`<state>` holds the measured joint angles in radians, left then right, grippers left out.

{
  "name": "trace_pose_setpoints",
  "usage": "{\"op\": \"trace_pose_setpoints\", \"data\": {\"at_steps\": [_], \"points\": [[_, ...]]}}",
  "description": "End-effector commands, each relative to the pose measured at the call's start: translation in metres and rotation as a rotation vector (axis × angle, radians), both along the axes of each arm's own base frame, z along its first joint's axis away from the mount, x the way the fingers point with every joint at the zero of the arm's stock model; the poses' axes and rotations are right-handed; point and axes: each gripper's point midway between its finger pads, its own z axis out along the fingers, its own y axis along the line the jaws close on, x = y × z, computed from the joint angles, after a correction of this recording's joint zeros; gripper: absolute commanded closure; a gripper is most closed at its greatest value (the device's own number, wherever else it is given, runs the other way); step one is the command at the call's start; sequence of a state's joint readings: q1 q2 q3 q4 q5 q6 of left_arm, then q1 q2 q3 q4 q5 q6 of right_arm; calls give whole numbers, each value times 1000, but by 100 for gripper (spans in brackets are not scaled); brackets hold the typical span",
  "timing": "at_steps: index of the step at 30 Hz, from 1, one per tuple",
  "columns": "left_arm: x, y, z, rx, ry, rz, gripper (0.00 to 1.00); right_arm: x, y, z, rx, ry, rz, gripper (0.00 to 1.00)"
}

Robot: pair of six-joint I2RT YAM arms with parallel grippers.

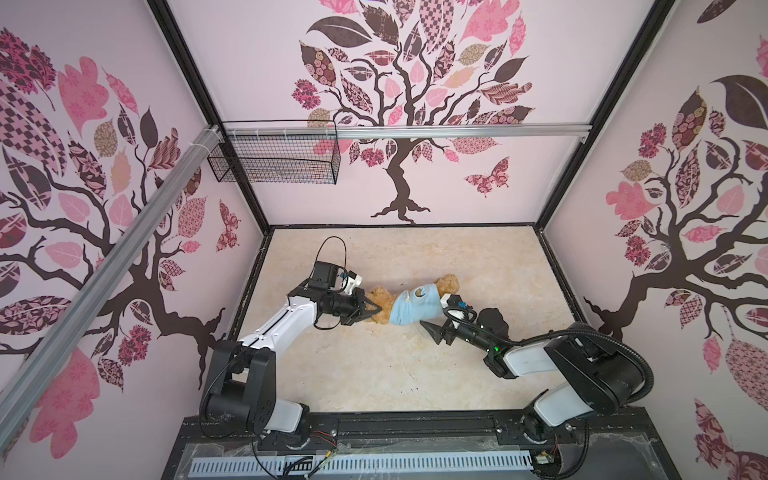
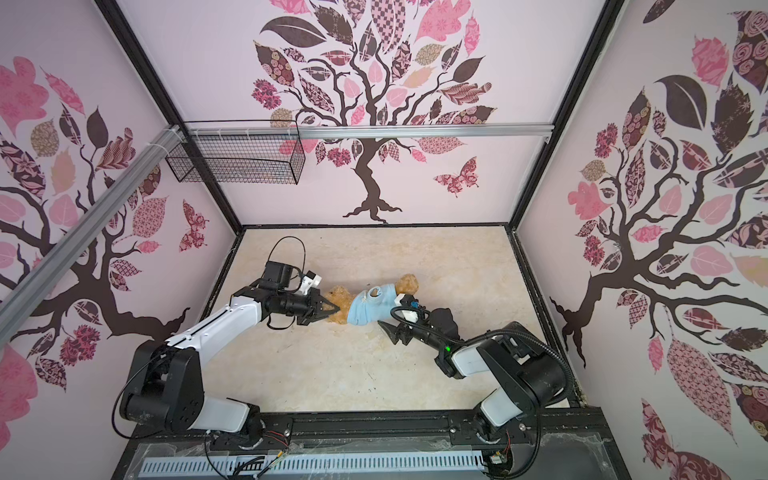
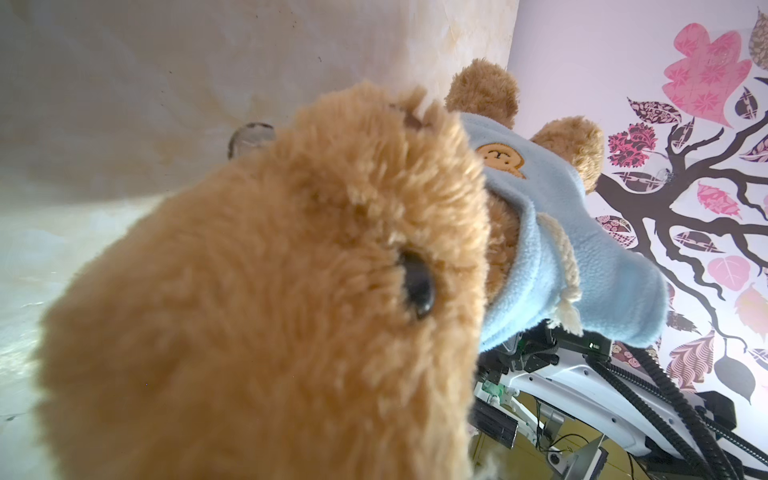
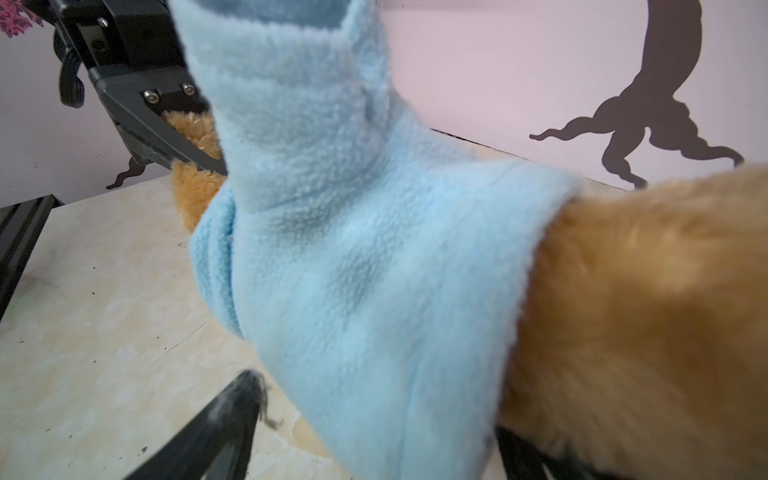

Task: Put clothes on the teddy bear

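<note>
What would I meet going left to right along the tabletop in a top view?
Left arm → left gripper, jaws shut on the teddy bear's head → blue shirt → bear's leg → right arm.

Blk wire basket (image 1: 274,160) on back-wall rail (image 1: 457,132).

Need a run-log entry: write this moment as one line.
left pincer: shut on teddy bear head | right pincer: open, at shirt | shirt: around bear torso
</note>
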<state>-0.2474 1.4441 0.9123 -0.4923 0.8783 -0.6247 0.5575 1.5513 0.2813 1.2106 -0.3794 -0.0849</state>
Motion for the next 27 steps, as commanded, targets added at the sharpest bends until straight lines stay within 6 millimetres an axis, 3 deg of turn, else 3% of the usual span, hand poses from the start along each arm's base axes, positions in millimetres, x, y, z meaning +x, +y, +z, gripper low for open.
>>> {"op": "trace_pose_setpoints", "data": {"at_steps": [1,8,15,17,21,23,27], "points": [[-8,-8,9,-38,-38,-50,100,1,10,12,3,-96,67,12],[-11,-13,8,-31,-43,-82,100,-1,20,26,89,-136,212,14],[-10,-16,3,-15,-42,-96,100,-5,37,30,142,-99,323,28],[-10,-17,2,-11,-40,-97,100,-7,40,29,139,-94,329,36],[-5,-16,0,5,-44,-86,100,-15,43,20,93,-92,299,65],[-2,-12,-3,40,-56,-68,100,-18,40,17,81,-99,265,73],[0,6,-13,172,-101,-13,60,-29,30,15,58,-123,217,85]]}}
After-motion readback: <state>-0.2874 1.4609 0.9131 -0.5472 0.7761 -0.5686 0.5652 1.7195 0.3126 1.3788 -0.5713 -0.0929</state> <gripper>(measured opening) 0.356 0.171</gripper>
